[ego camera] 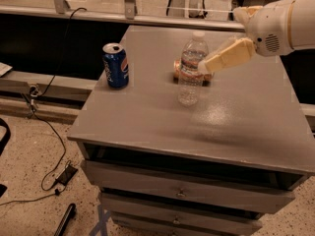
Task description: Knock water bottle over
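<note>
The water bottle [191,72] stands upright near the middle of the grey table top [162,117]. It is clear ribbed plastic with a white cap and a thin label band. My gripper [206,66] reaches in from the upper right, its tan tip overlapping the bottle's right side in view, but in front of it and higher, not touching it. Its white arm housing [280,21] sits at the frame's right edge.
A blue Pepsi can [115,65] stands upright at the table's left. A tan-gold can [183,72] lies on its side right behind the bottle, partly hidden by it. Drawers [182,193] run below the front edge. Cables lie on the floor at the left.
</note>
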Robot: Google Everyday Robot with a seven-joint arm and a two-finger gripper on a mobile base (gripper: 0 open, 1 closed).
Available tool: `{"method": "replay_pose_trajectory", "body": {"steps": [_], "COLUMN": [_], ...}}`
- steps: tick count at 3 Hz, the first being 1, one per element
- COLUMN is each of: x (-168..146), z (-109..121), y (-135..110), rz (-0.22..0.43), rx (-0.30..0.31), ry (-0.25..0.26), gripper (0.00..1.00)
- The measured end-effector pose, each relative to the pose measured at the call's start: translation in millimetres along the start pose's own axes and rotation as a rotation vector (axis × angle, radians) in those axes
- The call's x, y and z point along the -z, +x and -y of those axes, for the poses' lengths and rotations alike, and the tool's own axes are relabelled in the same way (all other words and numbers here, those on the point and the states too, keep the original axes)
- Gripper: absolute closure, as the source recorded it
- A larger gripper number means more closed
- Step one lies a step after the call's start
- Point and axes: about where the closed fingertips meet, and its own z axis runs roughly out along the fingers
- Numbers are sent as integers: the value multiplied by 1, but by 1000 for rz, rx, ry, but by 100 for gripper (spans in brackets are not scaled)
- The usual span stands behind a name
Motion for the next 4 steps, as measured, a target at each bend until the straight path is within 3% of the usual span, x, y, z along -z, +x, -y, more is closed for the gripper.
{"method": "replay_pose_trajectory", "body": {"steps": [1, 2, 4], "x": [-14, -31, -53], "z": [2, 1, -11], "y": [-4, -3, 15], "rz": [85, 139, 153], "rx": [7, -43, -107], "ry": [-1, -47, -108], "gripper": [0, 0, 0]}}
